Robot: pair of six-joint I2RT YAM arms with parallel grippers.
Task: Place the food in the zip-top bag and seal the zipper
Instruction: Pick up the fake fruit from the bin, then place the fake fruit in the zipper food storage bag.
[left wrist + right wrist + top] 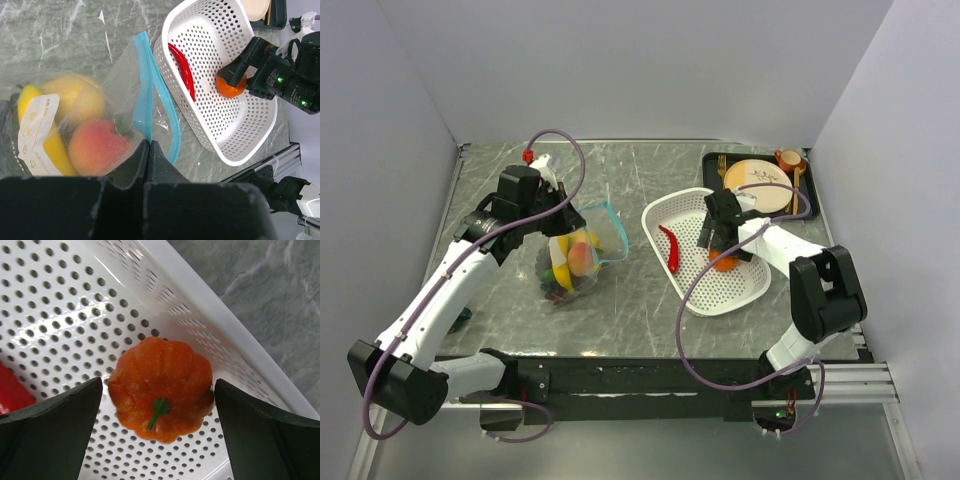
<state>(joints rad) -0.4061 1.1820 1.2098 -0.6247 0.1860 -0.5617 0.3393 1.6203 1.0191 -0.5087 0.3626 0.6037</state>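
The zip-top bag (582, 256) lies left of centre, its mouth held up and gaping. Inside it I see a peach (97, 147), a lemon (75, 97) and a banana (54, 149) behind the white label (35, 127). My left gripper (149, 143) is shut on the bag's edge, pinching the teal zipper (144, 85). An orange pumpkin (160, 385) rests in the white perforated basket (705, 306). My right gripper (159, 405) hangs over it, open, one finger on each side and neither touching. A red chili (670, 247) lies in the basket's left part.
At the back right a black tray (714, 165) holds a beige plate (757, 178), a small orange cup (788, 158) and cutlery. Grey walls enclose the marble table on three sides. The basket's rim (235, 340) stands close to my right finger.
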